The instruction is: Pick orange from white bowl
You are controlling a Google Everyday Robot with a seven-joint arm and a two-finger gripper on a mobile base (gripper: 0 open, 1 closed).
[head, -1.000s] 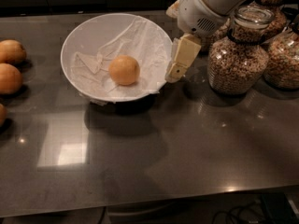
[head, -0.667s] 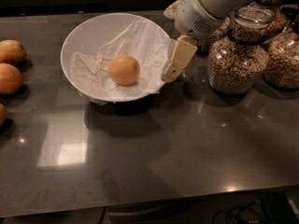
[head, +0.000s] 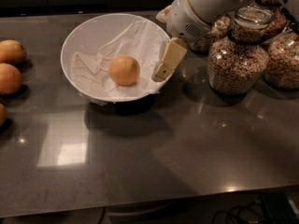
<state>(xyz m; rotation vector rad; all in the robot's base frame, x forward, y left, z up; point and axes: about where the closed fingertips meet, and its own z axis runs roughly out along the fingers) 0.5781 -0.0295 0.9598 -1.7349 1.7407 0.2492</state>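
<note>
pale orange [head: 124,70] sits in paper-lined white bowl [head: 74,36], end effector [head: 164,64] over its rim.

The tabletop [head: 187,148] is noted as dark grey and glossy, with a bright square reflection [head: 63,146] at front left. Three darker fruits are lined along the left edge: rear fruit [head: 11,51], middle fruit [head: 8,78] and front fruit [head: 1,114], the last cut off by the frame. Cereal jars are grouped at the right: front jar [head: 237,62] and side jar [head: 283,62], with others partly hidden behind. The end effector [head: 169,59] is located just left of the jars.
</note>
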